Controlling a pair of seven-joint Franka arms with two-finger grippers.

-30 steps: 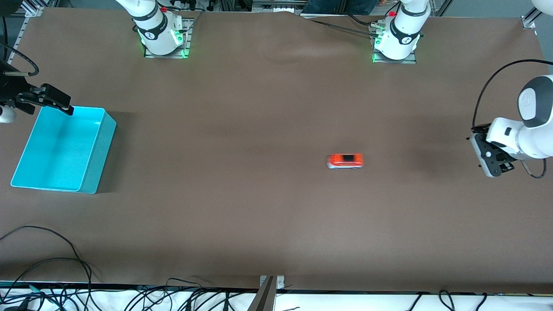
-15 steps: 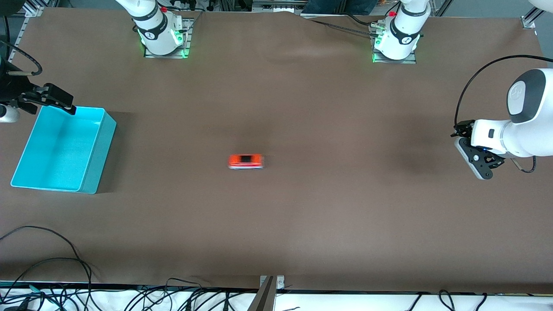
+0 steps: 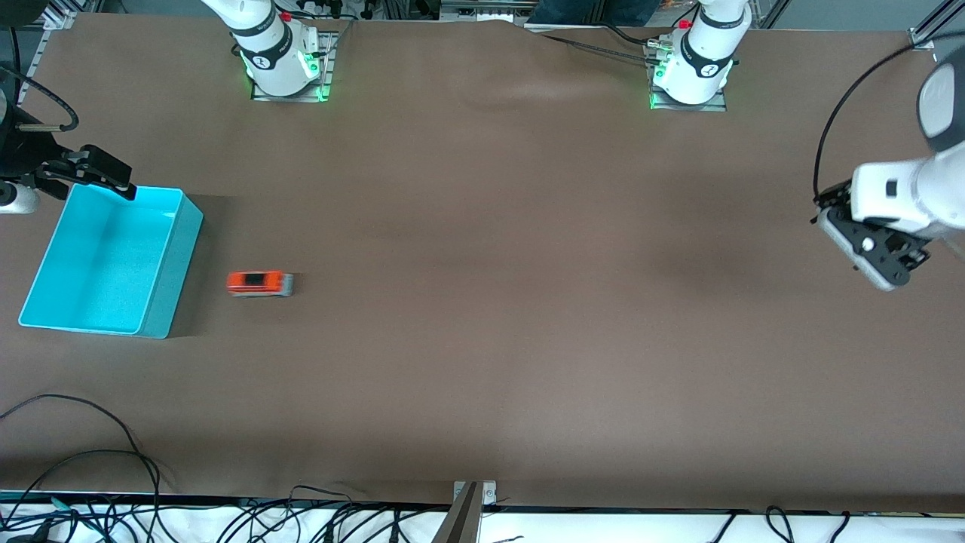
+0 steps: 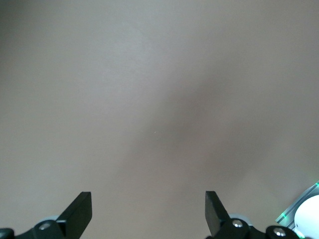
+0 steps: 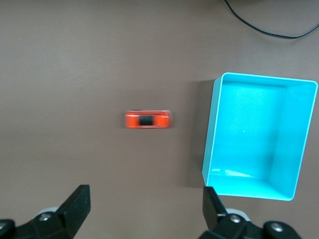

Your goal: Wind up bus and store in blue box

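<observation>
The small orange-red bus (image 3: 260,283) stands on its wheels on the brown table, a short gap from the blue box (image 3: 187,240), with nothing touching it. The right wrist view shows the same bus (image 5: 148,120) beside the box (image 5: 211,139), whose inside is bare. My right gripper (image 3: 113,181) hangs open and holds nothing over the box's corner toward the robots' bases; its own view shows the jaws wide apart (image 5: 144,196). My left gripper (image 3: 878,260) is open and up in the air at the left arm's end of the table, over bare tabletop (image 4: 147,199).
The two arm bases (image 3: 283,64) (image 3: 690,72) stand along the table's edge farthest from the front camera. Loose black cables (image 3: 75,467) and a metal bracket (image 3: 475,498) lie along the near edge. The brown table (image 3: 482,339) stretches wide between the bus and the left arm.
The bus has rolled on its own across the table from near the left arm's end to just beside the blue box. The left gripper has drawn back and risen. The right gripper has barely moved.
</observation>
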